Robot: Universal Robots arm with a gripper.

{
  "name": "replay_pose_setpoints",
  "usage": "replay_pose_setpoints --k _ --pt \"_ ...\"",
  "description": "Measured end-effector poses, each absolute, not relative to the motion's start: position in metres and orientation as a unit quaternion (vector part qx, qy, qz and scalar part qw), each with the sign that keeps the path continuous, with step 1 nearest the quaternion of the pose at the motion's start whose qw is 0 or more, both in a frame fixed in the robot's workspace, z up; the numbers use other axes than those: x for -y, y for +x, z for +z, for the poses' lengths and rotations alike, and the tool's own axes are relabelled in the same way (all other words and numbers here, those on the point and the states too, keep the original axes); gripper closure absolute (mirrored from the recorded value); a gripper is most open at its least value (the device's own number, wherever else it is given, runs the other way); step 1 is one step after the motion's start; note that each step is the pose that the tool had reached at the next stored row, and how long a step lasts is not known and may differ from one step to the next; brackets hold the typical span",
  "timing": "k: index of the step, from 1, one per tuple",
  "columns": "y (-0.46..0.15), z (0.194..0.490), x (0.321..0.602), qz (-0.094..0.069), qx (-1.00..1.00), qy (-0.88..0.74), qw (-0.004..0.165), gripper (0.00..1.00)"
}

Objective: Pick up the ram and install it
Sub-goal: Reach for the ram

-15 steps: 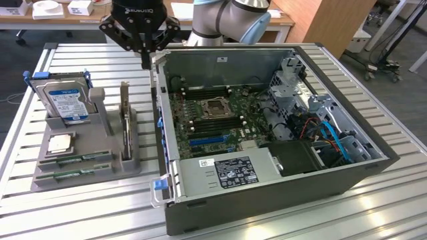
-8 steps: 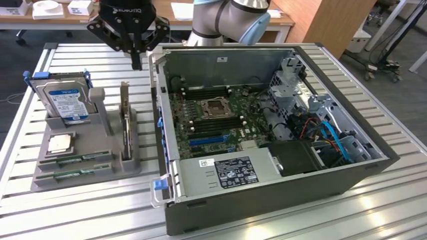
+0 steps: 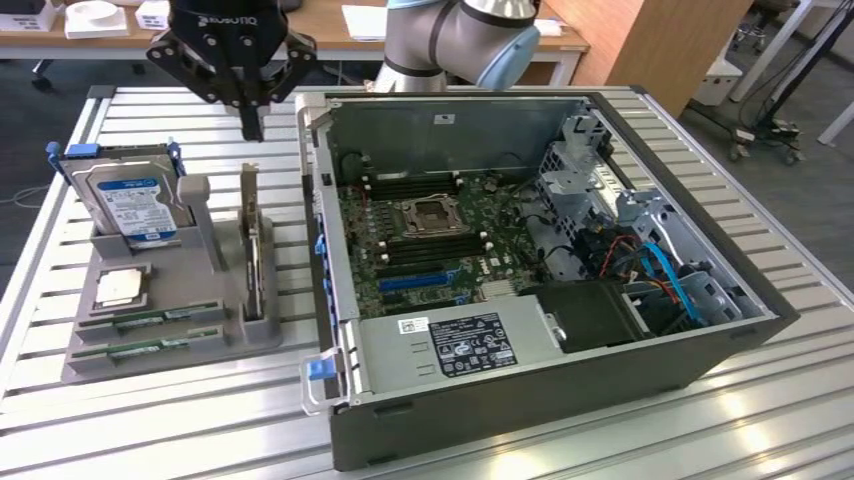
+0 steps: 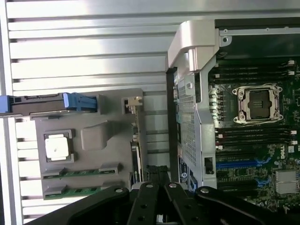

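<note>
Two green ram sticks (image 3: 150, 320) (image 3: 134, 350) lie side by side in the front slots of a grey holder (image 3: 200, 335) on the exterior view's left. The wrist view looks down on the same sticks (image 4: 79, 172) (image 4: 77, 191). My gripper (image 3: 251, 128) hangs high over the back of the holder, above the upright expansion card (image 3: 250, 235). Its fingers are shut together with nothing between them, and it is well clear of the ram. In the wrist view the gripper (image 4: 157, 174) points down beside the card (image 4: 136, 157). The motherboard's black memory slots (image 3: 441, 245) (image 4: 253, 136) flank the CPU socket (image 3: 430, 215).
The open computer case (image 3: 721, 330) fills the exterior view's right, with its power supply (image 3: 461, 345) at the front and cables at the right. The holder also carries a blue-labelled hard drive (image 3: 134, 205) and a CPU chip (image 3: 120, 288). The slatted metal table (image 3: 174, 420) lies underneath.
</note>
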State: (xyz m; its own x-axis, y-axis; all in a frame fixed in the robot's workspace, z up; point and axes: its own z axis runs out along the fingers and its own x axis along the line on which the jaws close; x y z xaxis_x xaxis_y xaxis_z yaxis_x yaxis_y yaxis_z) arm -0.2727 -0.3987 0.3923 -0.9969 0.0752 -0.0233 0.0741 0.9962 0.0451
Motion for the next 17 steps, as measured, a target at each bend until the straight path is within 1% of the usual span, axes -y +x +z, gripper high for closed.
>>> replay_pose_setpoints --k 17 --pt "-0.319 0.392 0.399 0.022 -0.999 0.037 0.012 0.90"
